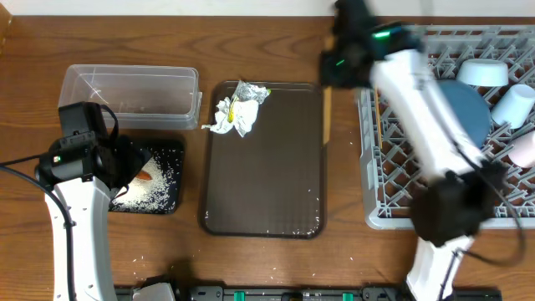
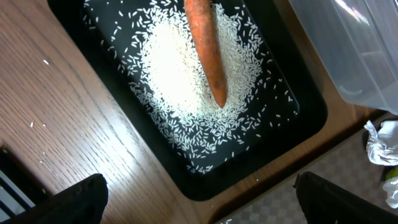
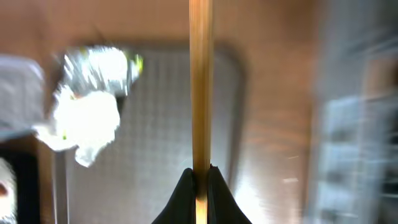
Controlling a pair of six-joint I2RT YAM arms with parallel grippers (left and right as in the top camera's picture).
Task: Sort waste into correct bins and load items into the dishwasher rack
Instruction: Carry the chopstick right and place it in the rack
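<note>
Right of the brown tray (image 1: 263,184), gripping chopsticks (image 3: 200,93) in the closed right end effector (image 3: 200,180), long axis running front to back over the worktop (image 1: 343,251); blurring too much for counting. Hovering the left end effector (image 2: 199,186), spread open, above the black tray (image 2: 308,106), one carrot (image 2: 205,50) lying on rice (image 2: 174,68), thin tip pointing toward it. Sitting in the rack (image 1: 376,192): dark bowl (image 1: 468,113), light bowl (image 1: 482,73), white cup (image 1: 512,104), pink cup (image 1: 525,150).

The white tubular left arm (image 1: 79,226) and white tubular right arm (image 1: 422,109) carry black joint housings (image 1: 84,155), small green lights (image 1: 382,34) and thin black cables (image 1: 17,161).
</note>
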